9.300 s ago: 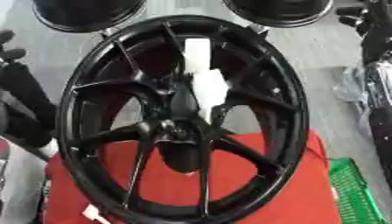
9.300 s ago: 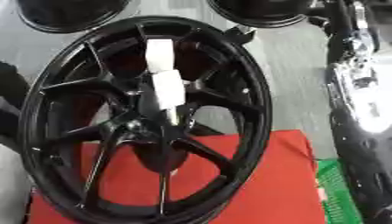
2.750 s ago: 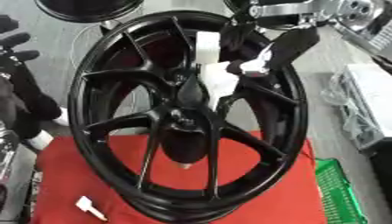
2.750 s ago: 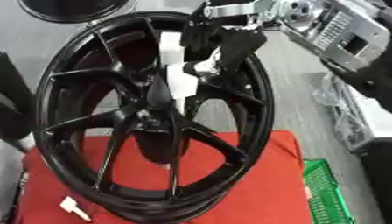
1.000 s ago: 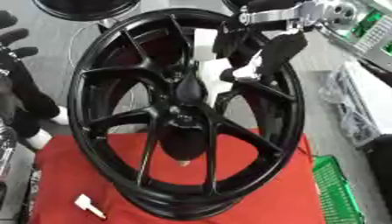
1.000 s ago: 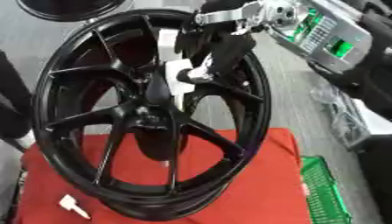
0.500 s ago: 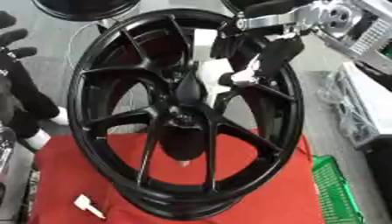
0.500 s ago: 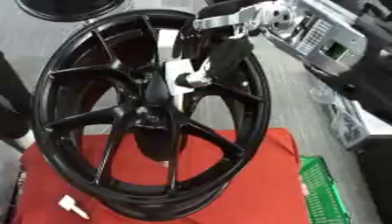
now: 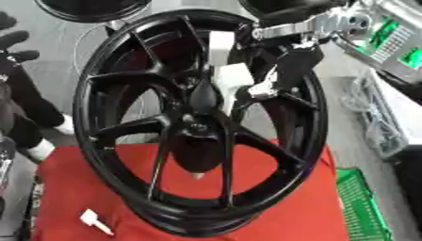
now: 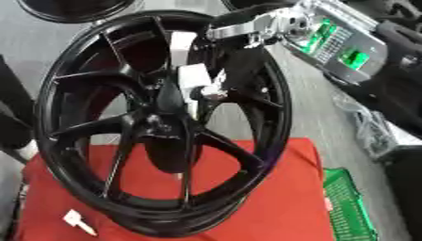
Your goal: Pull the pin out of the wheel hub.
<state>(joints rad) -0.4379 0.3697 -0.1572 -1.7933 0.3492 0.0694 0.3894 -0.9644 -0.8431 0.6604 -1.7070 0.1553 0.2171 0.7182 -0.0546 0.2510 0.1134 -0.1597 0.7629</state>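
- Plainly the job is under way but not finished: the white pin sits just above the hub of the black wheel, its block-shaped part right beside the hub's cone; whether its tip is seated in the hub or already clear I cannot tell.
- Coming in from the upper right, the right hand has its dark fingers curled in against the pin's right side, apparently pinching it; the contact is partly hidden by the fingers themselves.
- Over at the left edge the left hand shows as dark fingers, away from the wheel; whether they are bent or straight I cannot make out.
- What is left, as I judge it — drawing the pin fully free of the hub and carrying it clear of the spokes.
- Room to move: the wheel stands tilted on a red cloth, and its spokes fan out close on both sides of the pin, so the open way out looks to be toward the camera and upward; sideways travel would meet a spoke or the rim.
- A small white piece lies on the cloth at lower left, well apart from the hub; a green crate sits at the cloth's right edge — neither crowds the hand's path.
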